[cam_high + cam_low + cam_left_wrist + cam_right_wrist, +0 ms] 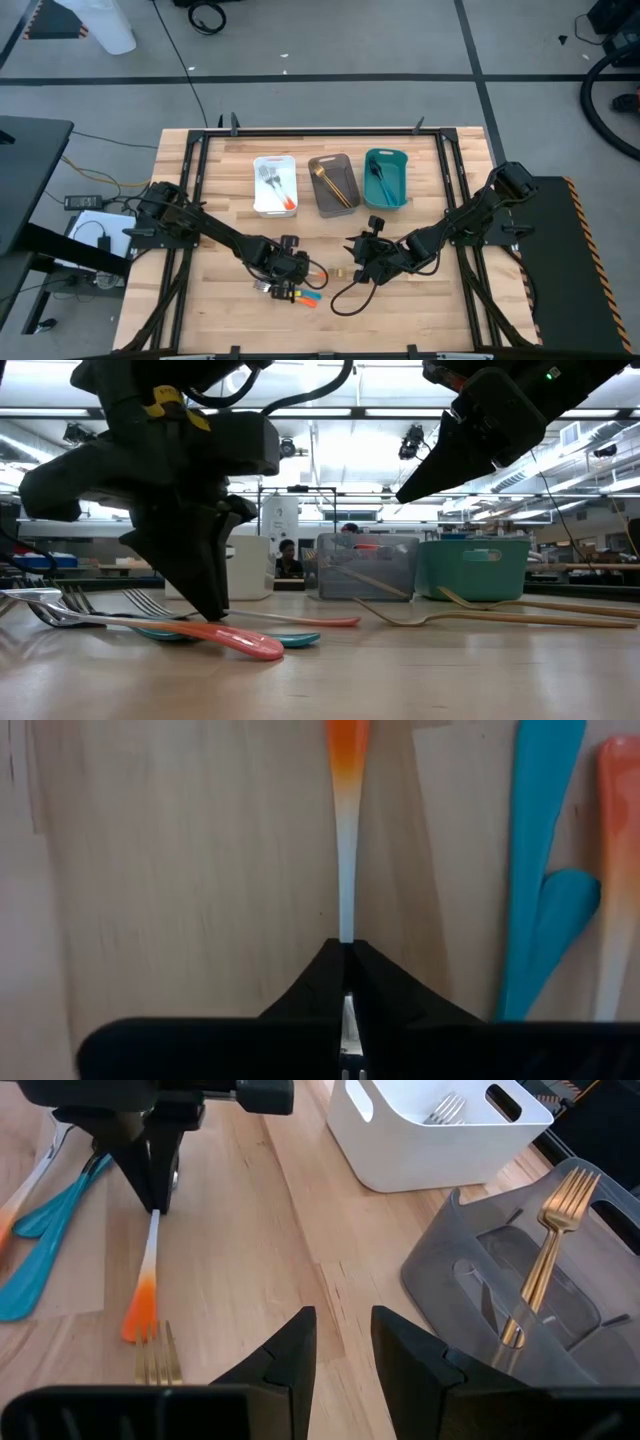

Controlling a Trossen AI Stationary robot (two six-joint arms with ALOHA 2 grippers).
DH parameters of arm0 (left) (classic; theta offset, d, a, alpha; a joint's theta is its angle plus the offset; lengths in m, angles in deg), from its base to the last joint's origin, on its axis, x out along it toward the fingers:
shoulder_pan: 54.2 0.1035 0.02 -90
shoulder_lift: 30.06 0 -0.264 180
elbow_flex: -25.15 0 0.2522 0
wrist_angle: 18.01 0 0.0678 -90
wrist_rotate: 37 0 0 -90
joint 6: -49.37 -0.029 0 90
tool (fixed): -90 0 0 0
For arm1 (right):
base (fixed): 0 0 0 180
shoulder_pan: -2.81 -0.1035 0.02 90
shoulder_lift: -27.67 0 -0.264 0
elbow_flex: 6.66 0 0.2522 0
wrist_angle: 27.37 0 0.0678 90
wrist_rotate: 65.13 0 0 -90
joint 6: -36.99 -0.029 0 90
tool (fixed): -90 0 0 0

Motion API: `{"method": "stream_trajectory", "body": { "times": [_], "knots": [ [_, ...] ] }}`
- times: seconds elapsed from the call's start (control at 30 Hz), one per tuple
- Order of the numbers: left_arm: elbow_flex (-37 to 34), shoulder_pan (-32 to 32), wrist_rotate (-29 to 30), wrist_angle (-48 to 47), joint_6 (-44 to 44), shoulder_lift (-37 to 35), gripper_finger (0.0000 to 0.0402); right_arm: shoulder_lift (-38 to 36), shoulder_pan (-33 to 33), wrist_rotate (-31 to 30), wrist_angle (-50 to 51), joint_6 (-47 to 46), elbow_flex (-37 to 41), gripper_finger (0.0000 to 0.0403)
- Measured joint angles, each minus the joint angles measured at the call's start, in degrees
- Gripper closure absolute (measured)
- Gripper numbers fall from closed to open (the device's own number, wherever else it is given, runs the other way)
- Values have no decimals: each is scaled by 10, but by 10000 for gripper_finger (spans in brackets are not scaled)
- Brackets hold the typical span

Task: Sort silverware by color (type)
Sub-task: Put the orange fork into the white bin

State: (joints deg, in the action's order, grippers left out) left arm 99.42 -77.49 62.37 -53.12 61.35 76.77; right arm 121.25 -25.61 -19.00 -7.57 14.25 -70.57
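Note:
Loose silverware lies near the table's front, left of centre. My left gripper [283, 272] stands over it, pointing steeply down, shut on an orange-handled piece [148, 1270]. Two teal-handled pieces [540, 870] and another orange-handled one [615, 820] lie flat beside it. A gold fork [158, 1365] lies between the two grippers. My right gripper [343, 1345] hangs open above the table to the right, holding nothing. My left gripper pinches the orange-handled piece between its two fingers at the pale, thin neck [347, 925], at the end away from the orange tip [347, 750]. The fingers [150, 1190] come from above, slanting down. The piece lies flat on the table, its handle running straight out from the fingertips.
Three bins stand in a row at the far middle: a white one [274, 185] with orange-handled forks, a grey one [333, 184] with gold pieces and a teal one [386, 179] with teal pieces. My right arm's black cable [345, 295] loops above the table near my right gripper.

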Motion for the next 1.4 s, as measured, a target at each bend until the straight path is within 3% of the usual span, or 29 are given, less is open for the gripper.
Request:
{"method": "stream_trajectory", "body": {
  "times": [0.3,0.63,0.8,1.17,1.4],
  "knots": [
    [-3,-8,23,-90,-78,-37,383,0,0,0,0,0,0,292],
    [-2,-8,127,-208,-98,-119,383,0,0,0,0,0,0,292],
    [-2,-6,216,-252,-135,-167,383,0,0,0,1,0,0,292],
    [-1,5,393,-285,-394,-234,383,0,0,0,1,0,0,292],
    [-1,69,383,-310,-469,-237,383,0,0,0,1,0,0,292]
  ]
}}
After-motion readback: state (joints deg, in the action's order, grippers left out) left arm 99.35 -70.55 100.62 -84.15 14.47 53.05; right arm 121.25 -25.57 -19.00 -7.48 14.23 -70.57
